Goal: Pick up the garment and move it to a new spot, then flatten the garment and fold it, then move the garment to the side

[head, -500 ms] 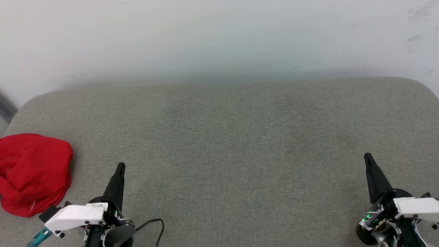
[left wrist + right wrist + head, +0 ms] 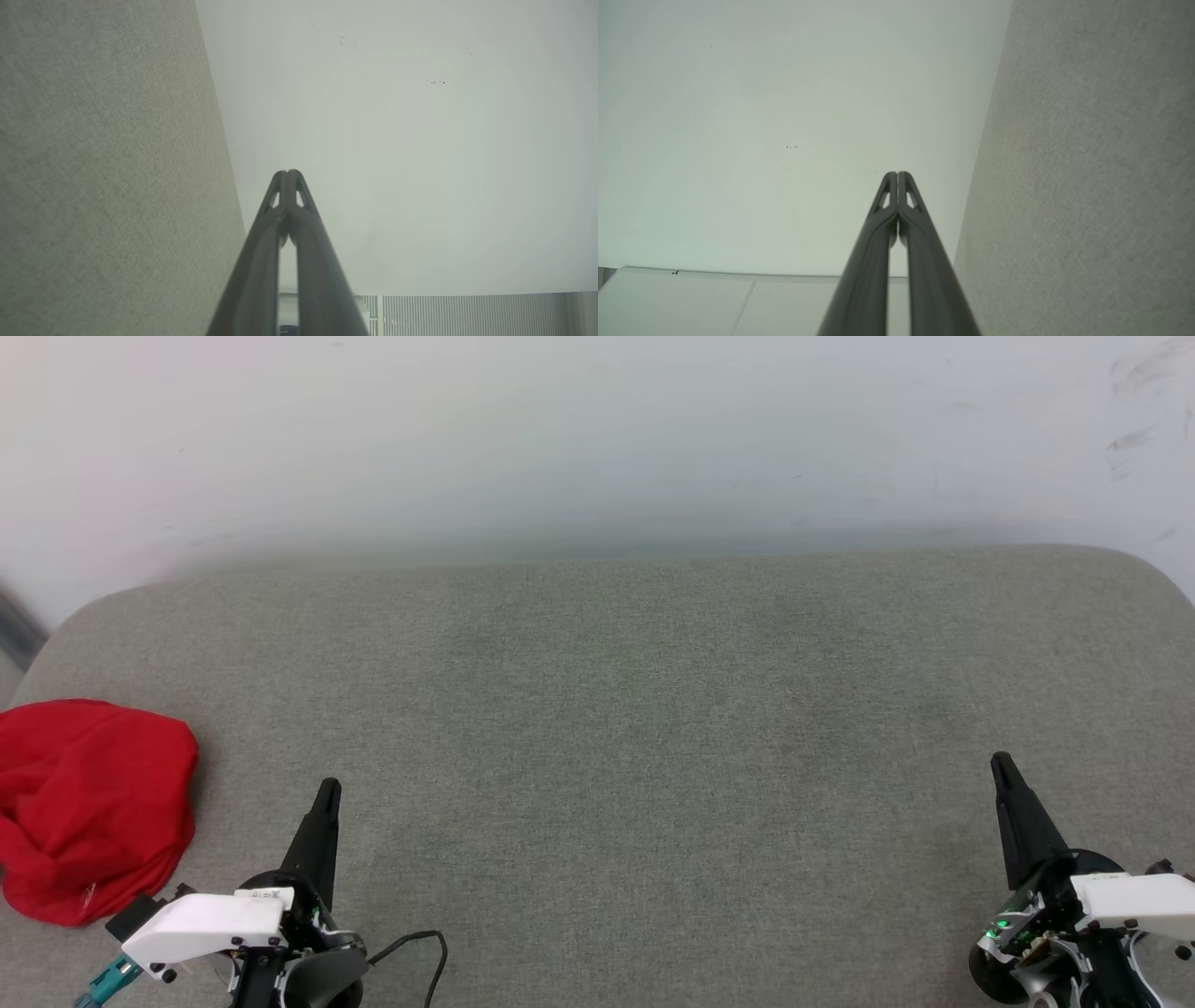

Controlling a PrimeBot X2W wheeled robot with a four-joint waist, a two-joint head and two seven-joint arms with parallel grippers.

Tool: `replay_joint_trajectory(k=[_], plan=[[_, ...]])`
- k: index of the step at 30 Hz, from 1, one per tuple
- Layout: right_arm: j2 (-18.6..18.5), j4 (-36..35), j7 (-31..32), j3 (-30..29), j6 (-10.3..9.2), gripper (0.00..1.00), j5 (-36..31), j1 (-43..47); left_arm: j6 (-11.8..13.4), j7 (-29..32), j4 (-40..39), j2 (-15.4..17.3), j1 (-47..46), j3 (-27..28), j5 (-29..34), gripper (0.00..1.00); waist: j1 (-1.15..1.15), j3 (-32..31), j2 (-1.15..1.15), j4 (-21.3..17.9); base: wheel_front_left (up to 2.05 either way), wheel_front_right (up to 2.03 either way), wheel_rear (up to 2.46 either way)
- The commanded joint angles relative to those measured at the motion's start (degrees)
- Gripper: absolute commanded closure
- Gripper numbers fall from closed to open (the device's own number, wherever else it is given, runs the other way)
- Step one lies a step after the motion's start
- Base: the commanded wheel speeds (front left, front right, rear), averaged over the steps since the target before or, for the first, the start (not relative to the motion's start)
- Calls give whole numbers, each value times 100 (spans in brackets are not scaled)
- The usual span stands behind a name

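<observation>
At the lower corners of the head view, the left gripper and right gripper point up-frame over the grey cushion, fingers pressed together and empty, the crumpled red garment lying at the left edge just beside the left gripper, whose small white wrist label is unreadable.

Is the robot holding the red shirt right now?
No, nothing is held. The left gripper and right gripper are shut, empty; the garment lies crumpled on the cushion.

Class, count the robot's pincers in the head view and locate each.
2. The dark left pincer is at the lower left, beside the crumpled bright red fabric garment; the dark right pincer is at the lower right.
</observation>
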Motion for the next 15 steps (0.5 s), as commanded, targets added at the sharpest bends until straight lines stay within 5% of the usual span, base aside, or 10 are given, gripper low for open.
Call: replay_joint_trajectory(k=[1,13,14,15], plan=[[18,4,16,-1,0,100,-29,-50,-13,11,0,-5,-34,10,5,100,0,0,0,0,0,0,0],[18,4,15,1,0,100,-28,-50,-13,11,0,-5,-34,8,5,100,0,0,0,0,0,0,0],[0,14,-2,1,0,0,2,9,0,-1,16,-1,8,0,0,0,0,0,0,0,0,0,0],[1,55,-3,3,0,0,2,37,1,-2,58,-7,33,-7,0,0,0,0,0,0,0,0,0]])
